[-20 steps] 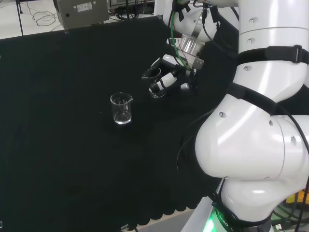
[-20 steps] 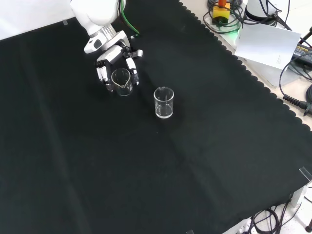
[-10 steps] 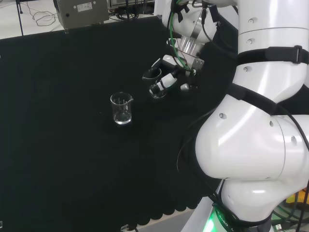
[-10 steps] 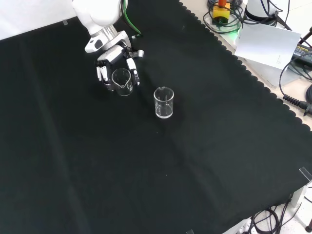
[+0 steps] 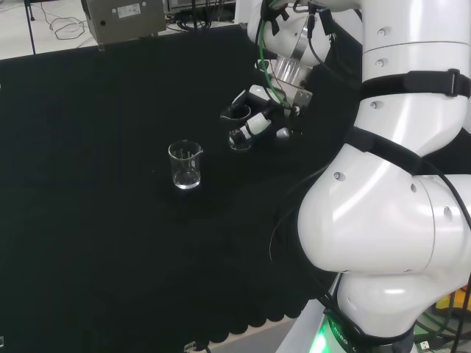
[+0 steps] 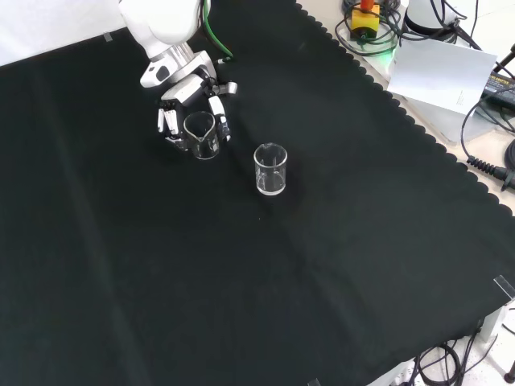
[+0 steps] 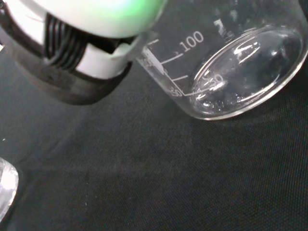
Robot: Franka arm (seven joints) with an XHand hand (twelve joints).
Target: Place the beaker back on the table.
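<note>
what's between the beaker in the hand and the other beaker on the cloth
Nothing: in the front view, bare black cloth separates the held beaker from the free beaker.

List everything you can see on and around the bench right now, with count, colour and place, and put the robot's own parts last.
beaker in the hand: one, clear glass, upright between the curled fingers, at the upper left of the front view; whether its base touches the cloth cannot be told.
free beaker: one, clear glass, upright on the cloth, just right of and below the held one in the front view.
black cloth: one, covers the bench.
grey box: one, beyond the cloth's far edge in the head view.
cables and gear: several, off the cloth at the front view's upper right.
hand: one, black and white, fingers curled round the beaker.
arm: one, white, at the head view's right.
</note>
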